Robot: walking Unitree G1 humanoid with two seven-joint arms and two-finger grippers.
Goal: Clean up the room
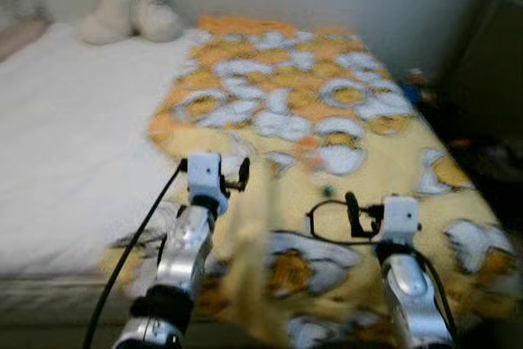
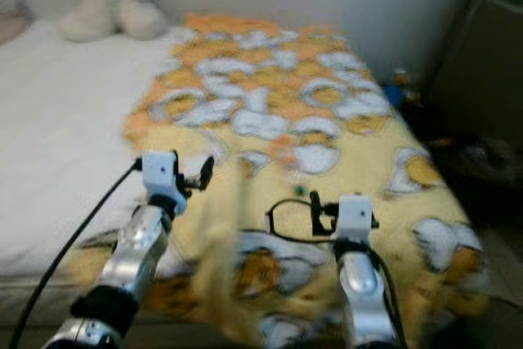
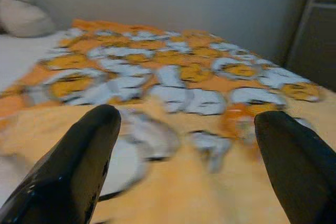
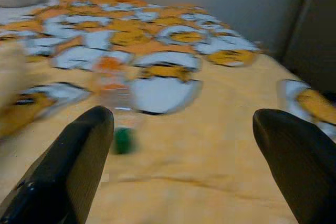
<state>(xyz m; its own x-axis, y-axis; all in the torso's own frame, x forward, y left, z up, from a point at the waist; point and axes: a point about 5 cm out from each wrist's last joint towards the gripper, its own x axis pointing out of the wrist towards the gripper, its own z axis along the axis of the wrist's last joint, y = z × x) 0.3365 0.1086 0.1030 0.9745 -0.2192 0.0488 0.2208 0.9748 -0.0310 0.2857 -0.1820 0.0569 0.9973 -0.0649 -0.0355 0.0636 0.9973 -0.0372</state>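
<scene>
A yellow and orange blanket point(image 1: 327, 120) with white cartoon shapes covers the right half of the bed. On it lies a small clear bottle point(image 4: 116, 100) with a green cap point(image 1: 328, 190), just ahead of my right gripper point(image 4: 184, 119), which is open and holds nothing. My left gripper point(image 3: 189, 124) hovers over the blanket's near left part, open and holding nothing too. Between my two arms a blurred yellow fold of the blanket point(image 1: 255, 267) stands up. All views are blurred.
The bed's left half is bare white sheet point(image 1: 73, 136). A white plush toy point(image 1: 131, 6) sits at the far end by the wall. Dark clutter point(image 1: 482, 149) lies on the floor right of the bed, beside a dark cabinet point(image 1: 490, 38).
</scene>
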